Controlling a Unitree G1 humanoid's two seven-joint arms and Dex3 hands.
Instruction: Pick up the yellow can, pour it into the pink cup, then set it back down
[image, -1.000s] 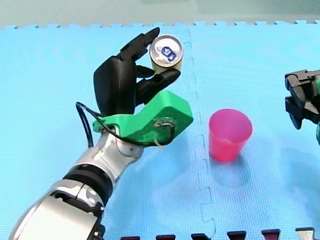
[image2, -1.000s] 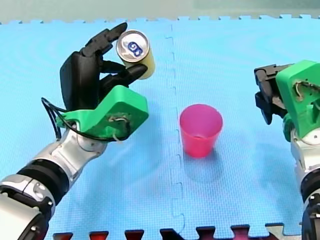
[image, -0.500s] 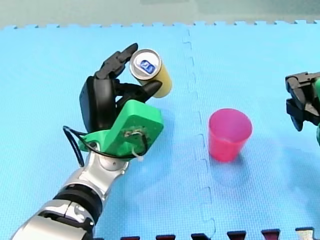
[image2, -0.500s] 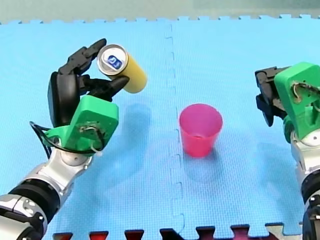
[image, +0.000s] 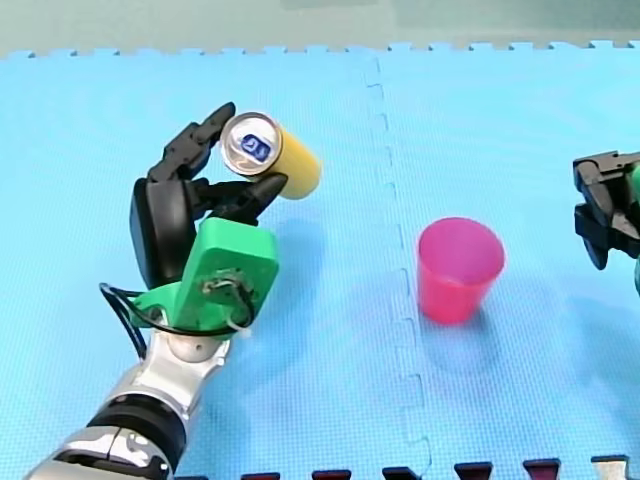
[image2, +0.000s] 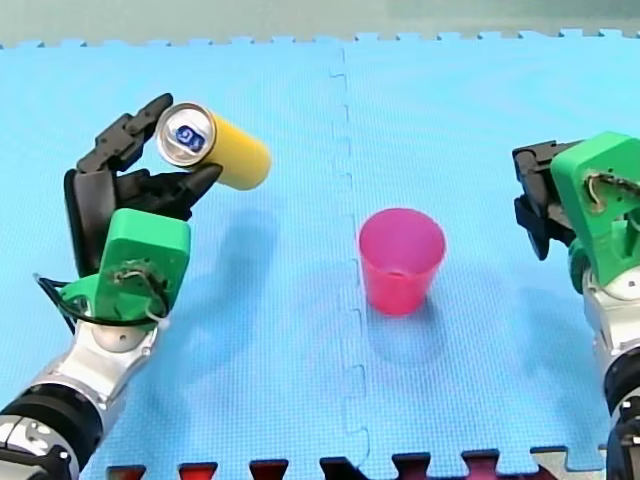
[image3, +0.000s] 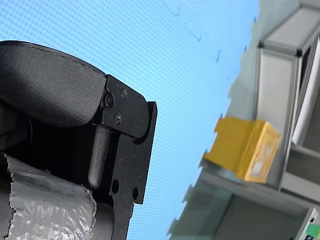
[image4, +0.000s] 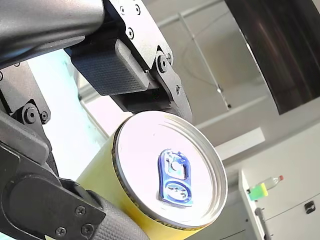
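Landmark is the cup (image: 459, 268): pink, upright on the blue foam mat (image: 330, 400), mouth up, just right of the mat's interlocking seam (image: 385, 130).

can (image: 285, 160): yellow, held in the air off the mat. It's well left of the cup and farther from the robot than the cup, not over it. Tipped partway, with the silver lid end pointing away from the cup toward the robot and the base end pointing to the cup's side. Its shadow (image: 300, 235) lies on the mat between arm and cup, left of the seam.

left hand (image: 185, 210): clamped on the can. Fingers (image: 195, 145) wrap the lid end on the side away from the cup, and the thumb (image: 250, 195) presses under the body. The palm is farther from the cup than the can is. Green wrist mount (image: 222, 275) sits below the palm, with a black cable (image: 120, 310) looped off it.

Second wrist view is that same hand. The lid (image4: 150, 150) is nearly face-on, with a blue tab (image4: 175, 175) in the middle. One black finger pad touches the rim, and another presses the yellow wall.

right hand (image2: 540, 200): well right of the cup, roughly level with it, above the mat. Can't tell whether it is open or closed.

First wrist view: black hand housing (image3: 75, 100) over the mat, and a yellow box (image3: 247, 150) beyond the mat's toothed edge.
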